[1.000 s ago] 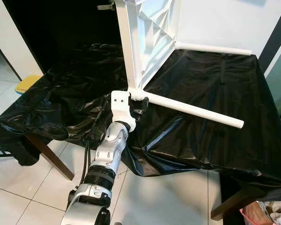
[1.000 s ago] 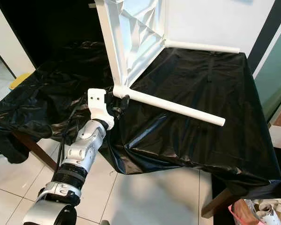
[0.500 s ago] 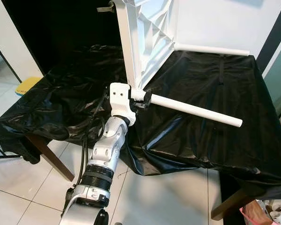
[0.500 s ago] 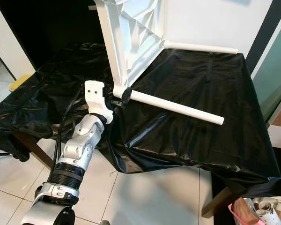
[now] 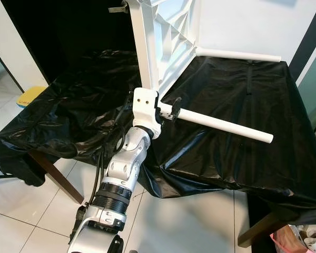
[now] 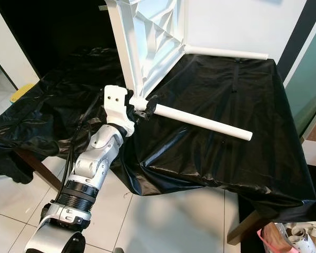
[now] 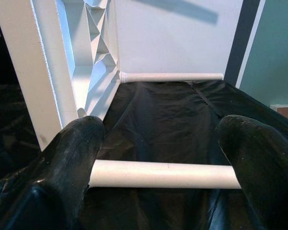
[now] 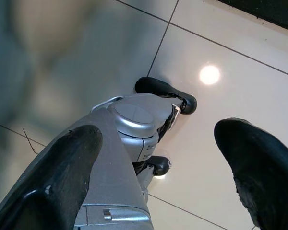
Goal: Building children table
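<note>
Children's table (image 5: 163, 37) stands on its side on the black-draped tabletop (image 5: 237, 105), near leg (image 5: 224, 123) pointing to four o'clock. Left hand (image 5: 168, 112) straddles its base, fingers (image 7: 72, 158) spread, holding nothing. Looks light, stiff, slippery plastic; best gripped near the joint.

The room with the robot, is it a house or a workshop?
Probably a home, set up as a work spot: a tiled floor, a wooden-legged table under a black sheet, and a white children's table on its side, where the left gripper works.

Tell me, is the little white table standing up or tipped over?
Tipped over: the white table rests on its edge on the black sheet, legs pointing sideways.
</note>
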Tool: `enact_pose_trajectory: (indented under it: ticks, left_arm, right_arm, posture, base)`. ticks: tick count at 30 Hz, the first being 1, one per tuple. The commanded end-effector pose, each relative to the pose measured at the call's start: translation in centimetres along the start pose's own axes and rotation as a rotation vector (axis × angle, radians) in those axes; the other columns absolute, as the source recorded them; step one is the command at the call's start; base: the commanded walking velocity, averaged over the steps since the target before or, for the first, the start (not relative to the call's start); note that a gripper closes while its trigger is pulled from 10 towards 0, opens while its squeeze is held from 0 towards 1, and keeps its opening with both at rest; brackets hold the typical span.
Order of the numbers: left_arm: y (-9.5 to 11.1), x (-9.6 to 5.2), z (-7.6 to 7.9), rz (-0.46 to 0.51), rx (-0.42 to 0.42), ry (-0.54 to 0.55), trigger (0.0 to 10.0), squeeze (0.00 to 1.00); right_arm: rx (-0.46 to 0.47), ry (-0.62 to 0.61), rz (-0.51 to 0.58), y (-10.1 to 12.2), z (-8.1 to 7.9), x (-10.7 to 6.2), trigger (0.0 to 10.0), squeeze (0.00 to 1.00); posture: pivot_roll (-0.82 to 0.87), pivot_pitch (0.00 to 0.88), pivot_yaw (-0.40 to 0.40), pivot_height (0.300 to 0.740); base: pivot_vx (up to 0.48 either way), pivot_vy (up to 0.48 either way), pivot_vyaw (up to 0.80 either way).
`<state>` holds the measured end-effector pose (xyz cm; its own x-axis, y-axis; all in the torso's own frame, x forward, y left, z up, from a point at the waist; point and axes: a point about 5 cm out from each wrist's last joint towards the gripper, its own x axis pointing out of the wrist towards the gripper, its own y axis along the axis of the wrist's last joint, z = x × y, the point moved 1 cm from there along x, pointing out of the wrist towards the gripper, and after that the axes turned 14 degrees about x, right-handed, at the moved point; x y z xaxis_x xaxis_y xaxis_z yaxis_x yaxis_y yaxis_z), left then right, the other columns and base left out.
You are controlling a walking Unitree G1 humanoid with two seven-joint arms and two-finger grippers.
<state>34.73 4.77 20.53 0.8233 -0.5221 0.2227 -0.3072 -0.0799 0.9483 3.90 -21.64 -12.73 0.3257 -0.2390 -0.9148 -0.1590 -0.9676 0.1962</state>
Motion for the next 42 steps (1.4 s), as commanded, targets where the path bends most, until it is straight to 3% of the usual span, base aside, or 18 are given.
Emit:
enact_pose_trajectory:
  ticks: [1, 4, 12, 20, 32, 42]
  left_arm:
    - [0.4, 0.0, 0.5, 0.025, 0.022, -0.088, 10.0, 0.00]
    - [0.2, -0.2, 0.5, 0.023, 0.032, -0.081, 10.0, 0.00]
    - [-1.9, -2.8, 0.4, -0.056, 0.023, 0.038, 10.0, 0.00]
    - [-2.9, -3.7, -0.2, -0.103, 0.004, 0.076, 10.0, 0.00]
    - [-2.6, -3.7, -0.2, -0.100, -0.034, 0.065, 10.0, 0.00]
    - [-2.5, -3.8, -0.5, -0.096, 0.000, 0.044, 10.0, 0.00]
  right_arm:
    - [-1.493, 0.286, -0.064, -3.6, -10.0, 1.2, 10.0, 0.00]
    - [-1.492, 0.286, -0.063, -3.6, -10.0, 1.2, 10.0, 0.00]
    - [-1.477, 0.283, -0.056, -3.7, -10.0, 1.2, 10.0, 0.00]
    - [-1.475, 0.286, -0.061, -3.8, -10.0, 1.2, 10.0, 0.00]
    - [-1.463, 0.290, -0.069, -4.0, -10.1, 1.2, 10.0, 0.00]
    - [-1.451, 0.293, -0.069, -4.1, -10.2, 1.2, 10.0, 0.00]
  posture:
    - [0.02, 0.004, 0.025, 0.740]
    - [0.02, 0.003, 0.028, 0.740]
    - [0.01, 0.000, 0.036, 0.740]
    - [0.02, 0.000, 0.035, 0.740]
    - [0.03, 0.011, 0.035, 0.740]
    - [0.03, 0.019, 0.038, 0.740]
  base:
    - [0.000, 0.000, 0.00]
    - [0.000, 0.000, 0.00]
    - [0.000, 0.000, 0.00]
    - [0.000, 0.000, 0.00]
    - [0.000, 0.000, 0.00]
    - [0.000, 0.000, 0.00]
